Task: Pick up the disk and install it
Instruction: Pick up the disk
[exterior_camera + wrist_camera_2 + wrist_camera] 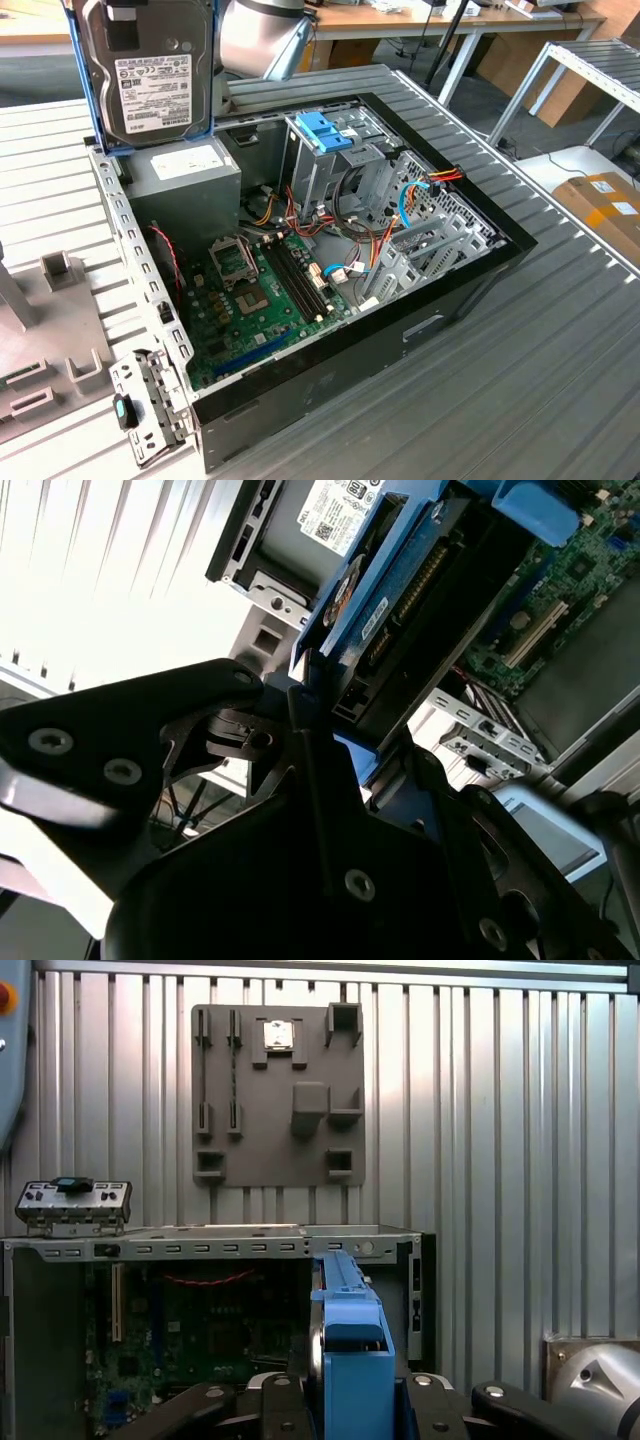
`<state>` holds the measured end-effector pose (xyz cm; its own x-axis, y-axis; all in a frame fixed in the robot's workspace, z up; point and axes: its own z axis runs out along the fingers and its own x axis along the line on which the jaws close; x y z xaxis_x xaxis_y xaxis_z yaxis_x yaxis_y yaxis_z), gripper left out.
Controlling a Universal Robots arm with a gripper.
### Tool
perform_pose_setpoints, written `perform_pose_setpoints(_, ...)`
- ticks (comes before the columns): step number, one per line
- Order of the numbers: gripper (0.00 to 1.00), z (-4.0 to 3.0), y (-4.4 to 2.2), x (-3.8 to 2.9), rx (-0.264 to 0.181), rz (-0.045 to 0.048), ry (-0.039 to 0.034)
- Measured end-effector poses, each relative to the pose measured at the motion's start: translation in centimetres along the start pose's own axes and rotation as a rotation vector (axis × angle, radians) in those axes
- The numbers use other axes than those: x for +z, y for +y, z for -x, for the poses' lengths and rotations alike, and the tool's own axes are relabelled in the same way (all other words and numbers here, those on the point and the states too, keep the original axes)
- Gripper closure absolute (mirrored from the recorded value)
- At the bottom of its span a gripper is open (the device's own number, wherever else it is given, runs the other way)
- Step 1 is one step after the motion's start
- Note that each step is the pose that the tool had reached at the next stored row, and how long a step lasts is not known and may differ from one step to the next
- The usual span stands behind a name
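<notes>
The disk (150, 75), a silver-grey hard drive with a white barcode label and a blue plastic bracket along its edges, hangs upright in the air at the exterior view's upper left. It is above the corner of the open computer case (455, 290), over the grey power-supply box (185, 175). In both wrist views my gripper (350, 1405) is shut on the disk (348, 1340), with black fingers (430, 1400) on either side of its blue-edged body. The second wrist view shows the disk (400, 610) edge-on, clamped in the gripper (315, 715), with the case below it.
Inside the case a metal drive cage topped by a blue latch (325, 130) stands beside cables and the green motherboard (260, 290). A grey fixture plate (278, 1095) lies on the slatted table beside the case. A removed bracket (150, 405) lies by the case's near corner.
</notes>
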<state>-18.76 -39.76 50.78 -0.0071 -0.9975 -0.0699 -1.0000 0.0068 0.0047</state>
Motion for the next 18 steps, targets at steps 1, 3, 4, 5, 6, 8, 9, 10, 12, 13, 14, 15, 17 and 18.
perform_pose_setpoints(1,0.63,-0.05,-0.12,0.01,0.0,0.0,0.0001)
perform_pose_setpoints(3,0.63,-0.14,-0.45,0.05,0.0,0.0001,0.0001)
perform_pose_setpoints(4,0.63,-0.17,-0.58,0.07,0.0,0.0,0.0001)
perform_pose_setpoints(5,0.63,-0.2,-0.79,0.09,0.0,0.0,0.0001)
perform_pose_setpoints(6,0.63,-0.22,-1.07,0.11,0.0,0.0001,0.0001)
perform_pose_setpoints(8,0.63,-0.25,-1.88,0.15,0.0,0.0,0.0)
perform_pose_setpoints(9,0.63,-0.27,-2.28,0.17,0.0,0.0,0.0001)
perform_pose_setpoints(10,0.63,-0.28,-2.53,0.19,0.0,0.0,0.0)
perform_pose_setpoints(12,0.63,-0.32,-3.05,0.22,0.0,0.0,0.0)
perform_pose_setpoints(13,0.63,-0.33,-3.16,0.23,0.0,0.0,0.0)
perform_pose_setpoints(14,0.63,-0.36,-3.26,0.24,0.0,0.0,0.0)
perform_pose_setpoints(15,0.63,-0.4,-3.51,0.25,0.0,0.0,0.0001)
perform_pose_setpoints(17,0.63,-0.46,-3.85,0.28,0.0,0.0,0.0)
perform_pose_setpoints(18,0.63,-0.5,-3.99,0.28,0.0,0.0,0.0)
